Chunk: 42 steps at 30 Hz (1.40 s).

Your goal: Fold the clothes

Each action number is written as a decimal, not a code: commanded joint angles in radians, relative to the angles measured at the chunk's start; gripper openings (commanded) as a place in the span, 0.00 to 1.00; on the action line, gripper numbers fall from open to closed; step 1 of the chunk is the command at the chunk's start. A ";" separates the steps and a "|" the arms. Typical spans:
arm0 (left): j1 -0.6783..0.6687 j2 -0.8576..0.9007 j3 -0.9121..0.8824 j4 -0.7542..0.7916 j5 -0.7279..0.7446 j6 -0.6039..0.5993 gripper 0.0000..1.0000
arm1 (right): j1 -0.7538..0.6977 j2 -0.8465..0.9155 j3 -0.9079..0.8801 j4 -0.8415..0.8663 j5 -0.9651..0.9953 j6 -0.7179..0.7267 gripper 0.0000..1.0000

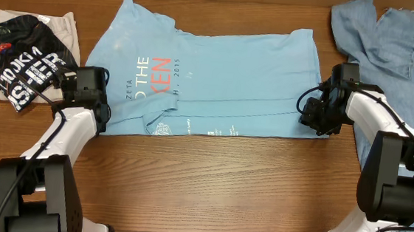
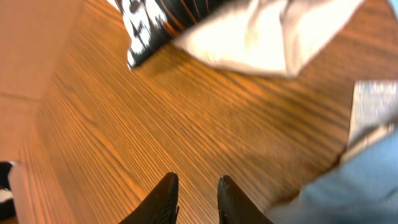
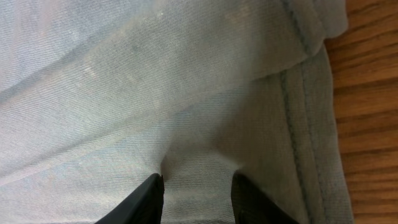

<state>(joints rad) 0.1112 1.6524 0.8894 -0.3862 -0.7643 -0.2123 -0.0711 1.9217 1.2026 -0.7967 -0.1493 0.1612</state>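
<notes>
- Overhead: a light-blue T-shirt [image 1: 218, 65] lies spread across the middle of the tabletop [image 1: 209, 183], its near edge folded over, between a black shirt [image 1: 18, 64] and jeans [image 1: 379, 41]. The left end effector [image 1: 89, 86] sits at its left edge, the right end effector [image 1: 317, 113] at its right.
- Left wrist: the left end effector [image 2: 196, 183], slightly parted and empty, hovers over bare wood just beside the T-shirt.
- Right wrist: the right end effector [image 3: 198, 183] is parted over the T-shirt fabric near the hem.
- The fold looks midway; the next move likely calls for a hold on each side before lifting.
</notes>
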 commanded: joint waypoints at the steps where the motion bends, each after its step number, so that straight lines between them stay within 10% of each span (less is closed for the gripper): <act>1: 0.008 0.008 0.030 0.032 -0.042 0.057 0.29 | -0.003 0.043 -0.011 -0.005 0.055 0.007 0.40; 8: 0.008 0.007 0.031 0.021 0.019 0.063 0.30 | -0.003 0.043 -0.011 -0.006 0.055 0.008 0.40; 13: -0.006 -0.019 0.056 -0.135 0.356 0.038 0.19 | -0.003 0.043 -0.011 -0.005 0.055 0.008 0.40; 17: -0.001 -0.056 0.056 -0.288 0.541 -0.033 0.38 | -0.003 0.043 -0.011 -0.015 0.055 0.011 0.40; 23: 0.013 -0.071 0.056 -0.416 0.713 -0.035 0.41 | -0.003 0.043 -0.011 -0.016 0.055 0.011 0.40; 32: 0.035 -0.071 -0.012 -0.367 0.568 -0.261 0.45 | -0.003 0.043 -0.011 -0.021 0.055 0.011 0.40; 42: 0.089 -0.071 -0.088 -0.193 0.404 -0.217 0.47 | -0.003 0.043 -0.011 -0.021 0.055 0.011 0.40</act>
<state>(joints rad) 0.1928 1.6009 0.8139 -0.5968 -0.2882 -0.4355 -0.0711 1.9228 1.2045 -0.8051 -0.1493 0.1638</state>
